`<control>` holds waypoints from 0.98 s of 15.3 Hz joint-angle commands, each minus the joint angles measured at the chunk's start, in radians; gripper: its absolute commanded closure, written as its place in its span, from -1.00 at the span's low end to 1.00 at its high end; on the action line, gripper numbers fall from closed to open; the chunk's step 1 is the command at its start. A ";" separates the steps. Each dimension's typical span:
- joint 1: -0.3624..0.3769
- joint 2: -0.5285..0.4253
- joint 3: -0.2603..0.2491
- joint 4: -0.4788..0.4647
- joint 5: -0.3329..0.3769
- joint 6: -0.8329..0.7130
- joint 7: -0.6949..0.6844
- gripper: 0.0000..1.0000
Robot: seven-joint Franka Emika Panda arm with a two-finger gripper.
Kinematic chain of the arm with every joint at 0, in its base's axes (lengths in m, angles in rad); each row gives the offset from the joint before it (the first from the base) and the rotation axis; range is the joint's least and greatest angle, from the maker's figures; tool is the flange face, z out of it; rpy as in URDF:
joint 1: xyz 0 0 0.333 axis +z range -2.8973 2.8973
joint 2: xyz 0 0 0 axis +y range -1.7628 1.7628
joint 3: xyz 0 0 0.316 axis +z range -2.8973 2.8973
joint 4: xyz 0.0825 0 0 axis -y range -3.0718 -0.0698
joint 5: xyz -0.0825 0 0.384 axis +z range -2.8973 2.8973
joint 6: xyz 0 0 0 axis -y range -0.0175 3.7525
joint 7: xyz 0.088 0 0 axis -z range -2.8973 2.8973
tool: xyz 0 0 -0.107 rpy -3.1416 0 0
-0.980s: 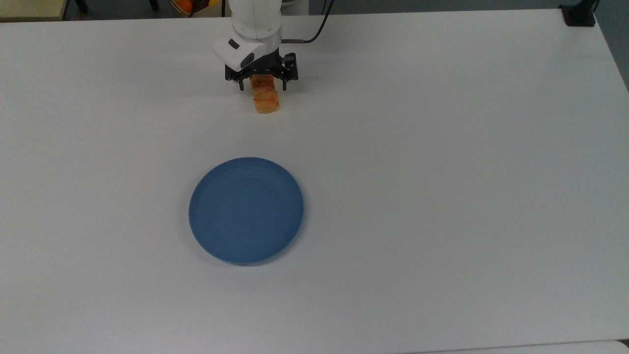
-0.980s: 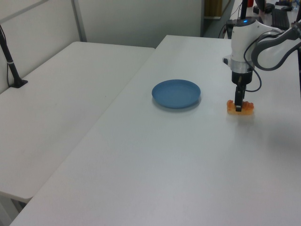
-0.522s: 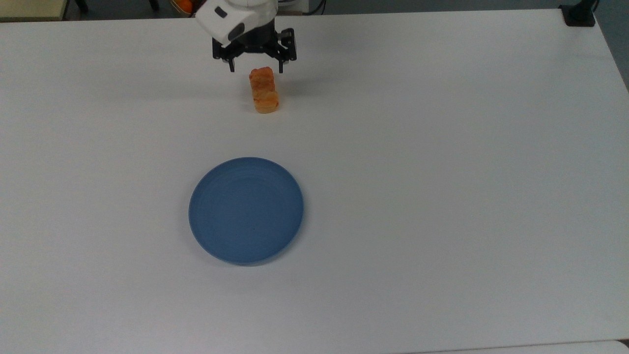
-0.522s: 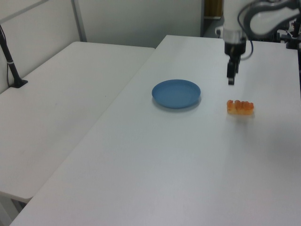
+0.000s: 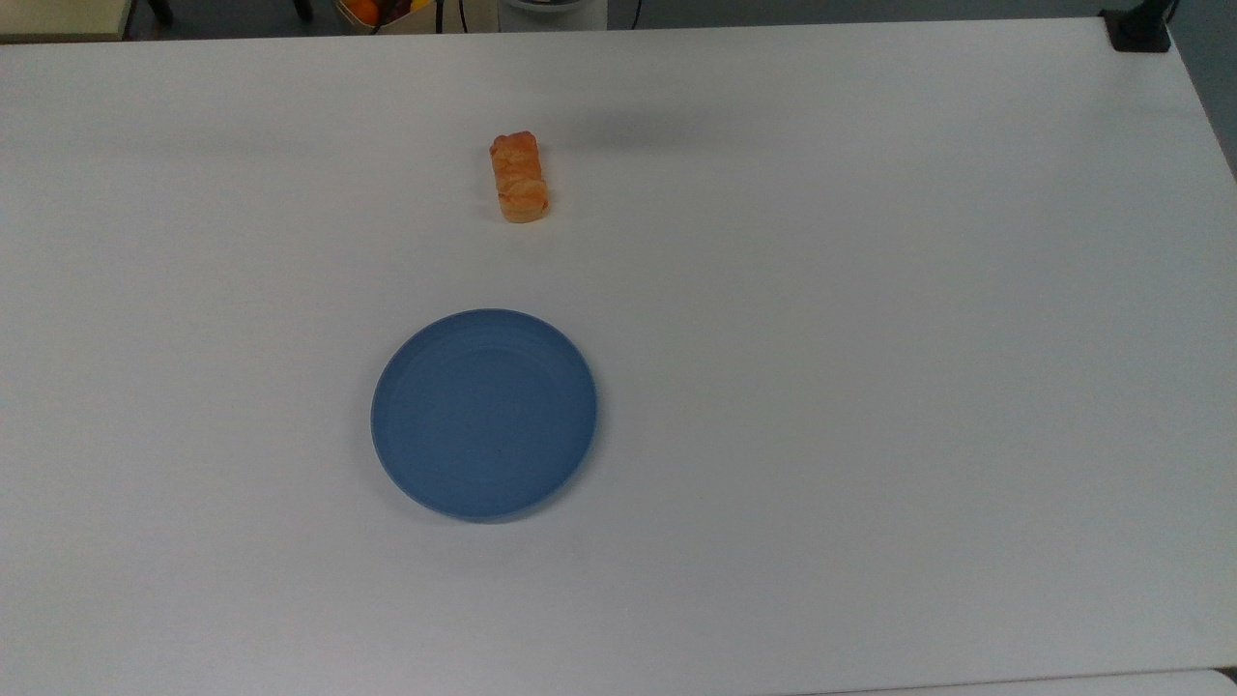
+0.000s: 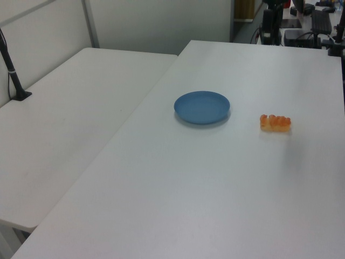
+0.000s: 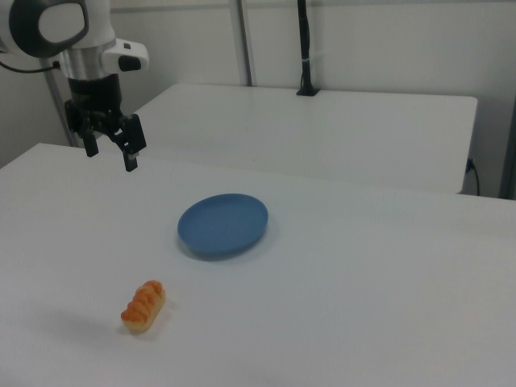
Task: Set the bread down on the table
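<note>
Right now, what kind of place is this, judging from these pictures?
Probably a robotics lab or test room. A robot arm's gripper hangs open above a plain white table holding just a blue plate and the bread; a second white table stands beside it.

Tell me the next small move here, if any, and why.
Probably none beyond backing the arm off to rest. The bread lies flat on the table, apart from the blue plate, and the pincer hangs open and empty, well above the bread. The placing looks done, so reaching down again would only risk nudging the loaf.
</note>
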 commanded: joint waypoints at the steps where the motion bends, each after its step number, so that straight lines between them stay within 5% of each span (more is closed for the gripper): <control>1: -0.005 0.001 -0.006 0.012 0.017 0.007 0.037 -1.00; 15: -0.005 0.049 -0.006 0.005 -0.066 0.193 -0.259 -1.00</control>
